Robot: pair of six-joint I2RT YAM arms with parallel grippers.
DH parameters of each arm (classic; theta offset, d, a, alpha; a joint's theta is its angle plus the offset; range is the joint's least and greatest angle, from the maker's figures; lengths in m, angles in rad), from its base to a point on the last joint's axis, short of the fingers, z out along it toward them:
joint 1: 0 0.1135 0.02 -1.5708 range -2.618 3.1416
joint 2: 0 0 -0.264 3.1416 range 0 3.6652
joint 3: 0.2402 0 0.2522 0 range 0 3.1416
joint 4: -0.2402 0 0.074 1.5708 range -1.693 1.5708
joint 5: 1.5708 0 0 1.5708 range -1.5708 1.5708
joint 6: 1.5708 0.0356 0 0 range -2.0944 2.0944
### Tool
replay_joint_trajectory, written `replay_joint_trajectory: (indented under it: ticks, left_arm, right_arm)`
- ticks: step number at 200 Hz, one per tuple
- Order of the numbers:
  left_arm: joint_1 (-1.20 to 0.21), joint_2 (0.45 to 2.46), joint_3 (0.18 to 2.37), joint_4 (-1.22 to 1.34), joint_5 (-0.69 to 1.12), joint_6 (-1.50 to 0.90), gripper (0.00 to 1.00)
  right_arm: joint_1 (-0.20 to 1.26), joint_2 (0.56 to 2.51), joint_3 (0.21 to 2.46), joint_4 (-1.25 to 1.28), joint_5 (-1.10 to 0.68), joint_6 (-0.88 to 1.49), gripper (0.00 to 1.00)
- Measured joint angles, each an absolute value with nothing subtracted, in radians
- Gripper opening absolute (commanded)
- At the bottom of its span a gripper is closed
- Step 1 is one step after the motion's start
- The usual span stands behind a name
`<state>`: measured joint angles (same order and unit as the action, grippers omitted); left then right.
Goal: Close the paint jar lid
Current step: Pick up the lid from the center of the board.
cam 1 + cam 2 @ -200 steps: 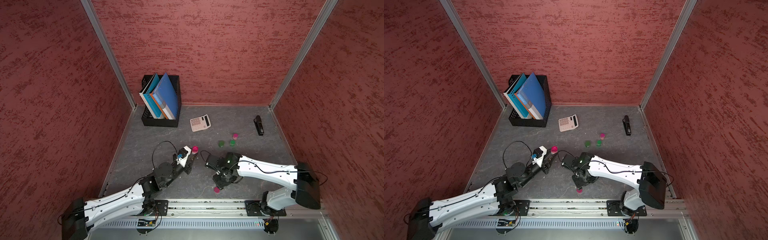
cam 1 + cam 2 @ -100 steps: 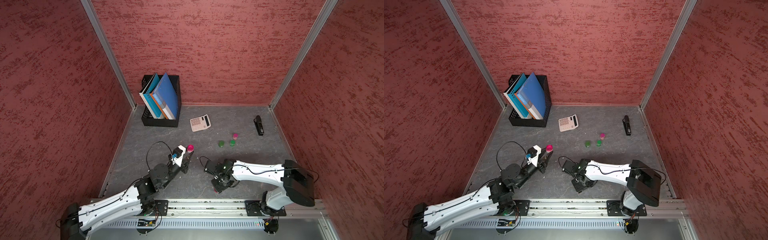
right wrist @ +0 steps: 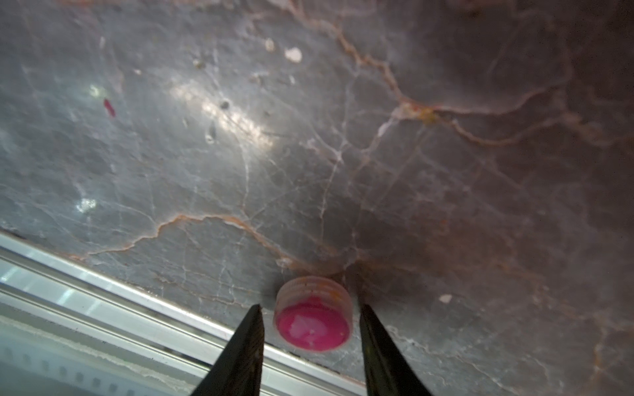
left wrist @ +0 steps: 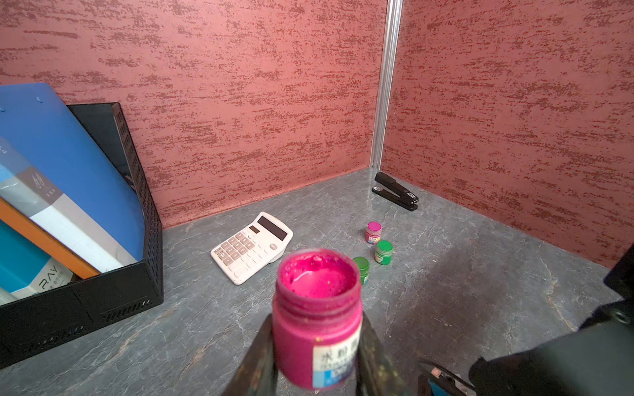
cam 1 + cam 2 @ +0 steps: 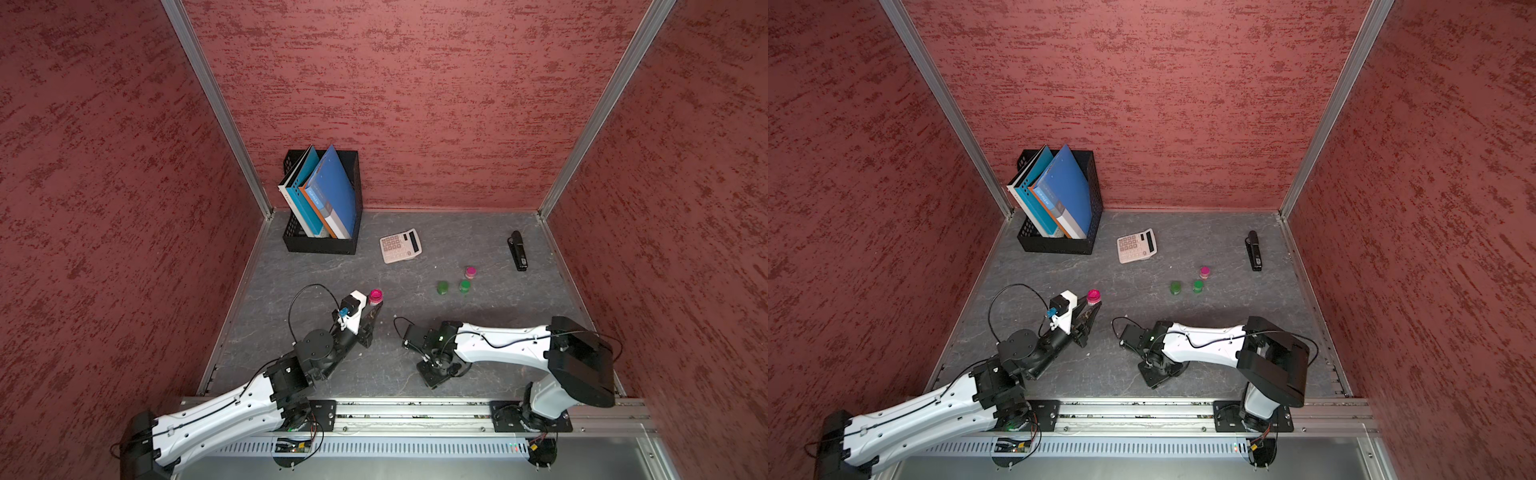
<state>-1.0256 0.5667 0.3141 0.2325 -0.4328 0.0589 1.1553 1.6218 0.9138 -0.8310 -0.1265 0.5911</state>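
An open pink paint jar [image 4: 317,319] with a white label sits between the fingers of my left gripper [image 4: 315,324], which is shut on its body and holds it upright; the jar [image 5: 375,296] [image 5: 1093,296] shows in both top views left of centre. The pink lid [image 3: 313,325] lies on the grey table close to the front rail. My right gripper [image 3: 310,308] is down over the lid, one finger on each side with a narrow gap to each, so it is open. In both top views the right gripper [image 5: 436,370] [image 5: 1156,372] hides the lid.
Two green jars [image 5: 443,287] [image 5: 465,286] and a closed pink jar [image 5: 470,272] stand at centre right. A calculator [image 5: 400,245], a black stapler [image 5: 517,251] and a black file box [image 5: 322,243] with folders sit further back. The metal front rail [image 3: 103,308] runs beside the lid.
My right gripper has come down toward the front edge over the lid, hiding it from above, and its jaws have narrowed. The left gripper has drawn back slightly left with the jar.
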Motion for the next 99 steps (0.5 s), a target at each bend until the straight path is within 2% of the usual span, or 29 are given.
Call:
replay_joint_trajectory:
  ticks: [52,99]
  left_arm:
    - [-1.026,0.562,0.314,0.215,-0.439,0.057,0.24]
    - [-1.026,0.575,0.314,0.21,-0.431,0.056,0.24]
  right_arm:
    - [1.155,1.624,0.905,-0.825,-0.124,0.611,0.31]
    - [1.155,1.62,0.959,-0.918,-0.1,0.613,0.28]
